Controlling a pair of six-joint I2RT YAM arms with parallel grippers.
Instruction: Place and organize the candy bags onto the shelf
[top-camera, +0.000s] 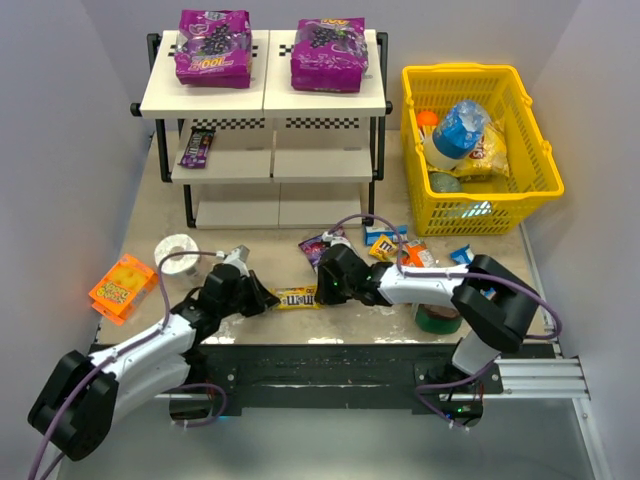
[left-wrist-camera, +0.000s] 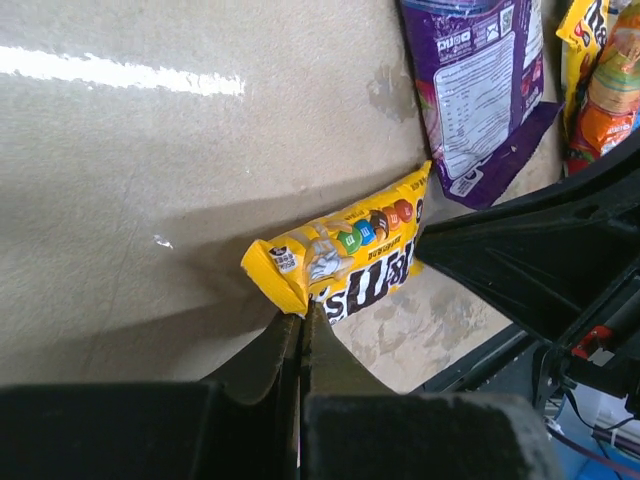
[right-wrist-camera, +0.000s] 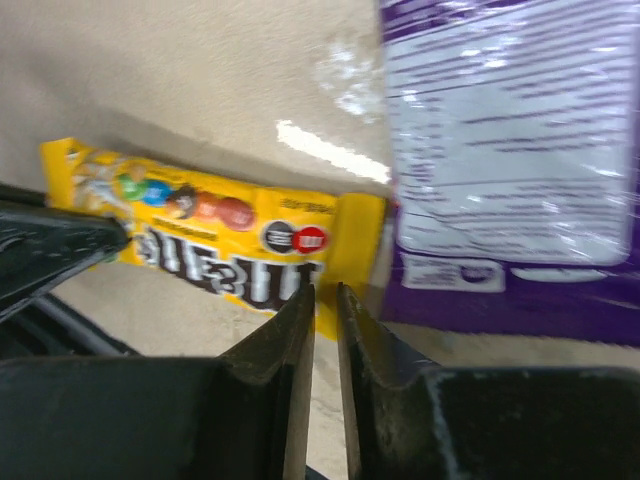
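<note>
A yellow candy bag (top-camera: 298, 297) lies on the table between my two grippers. My left gripper (top-camera: 268, 298) is shut on its left corner, which shows at the fingertips in the left wrist view (left-wrist-camera: 303, 312), with the bag (left-wrist-camera: 350, 255) stretching away. My right gripper (top-camera: 322, 291) is at the bag's other end. Its jaws (right-wrist-camera: 326, 292) stand a narrow gap apart over the bag's end seam (right-wrist-camera: 355, 250). A dark-purple bag (top-camera: 322, 246) lies just behind. The shelf (top-camera: 265, 100) holds two large purple bags (top-camera: 213, 47) (top-camera: 330, 52) on top and a small dark-purple one (top-camera: 197, 147) on the middle tier.
Small blue, yellow and orange packets (top-camera: 400, 250) lie right of the middle. A green tape roll (top-camera: 437, 318) sits by the right arm. A white roll (top-camera: 180, 254) and a flat orange box (top-camera: 122, 287) are at the left. A yellow basket (top-camera: 530, 170) stands at the back right.
</note>
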